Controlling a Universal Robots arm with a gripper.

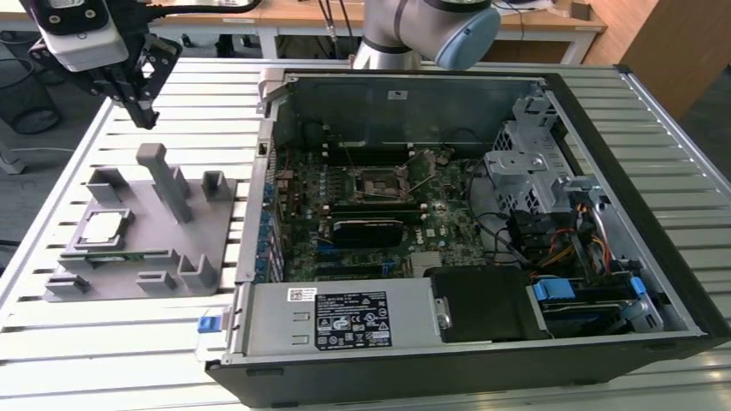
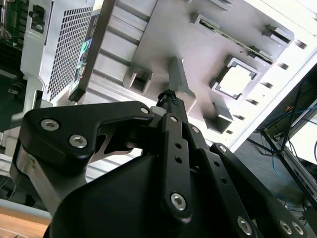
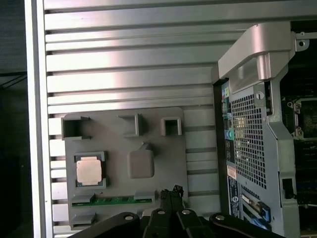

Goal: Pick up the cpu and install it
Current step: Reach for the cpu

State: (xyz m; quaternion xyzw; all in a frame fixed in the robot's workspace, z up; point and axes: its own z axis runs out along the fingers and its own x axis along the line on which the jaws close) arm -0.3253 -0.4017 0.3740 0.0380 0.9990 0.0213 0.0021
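Pincer (image 3: 171, 191) links hide the tray's (image 3: 114, 144) edge near the cpu (image 3: 90, 170)

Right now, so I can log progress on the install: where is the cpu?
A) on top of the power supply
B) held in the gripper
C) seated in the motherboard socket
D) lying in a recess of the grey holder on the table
D: the cpu lies in a square recess of the grey holder, outside the computer case, while the gripper hovers above the holder with nothing in it.
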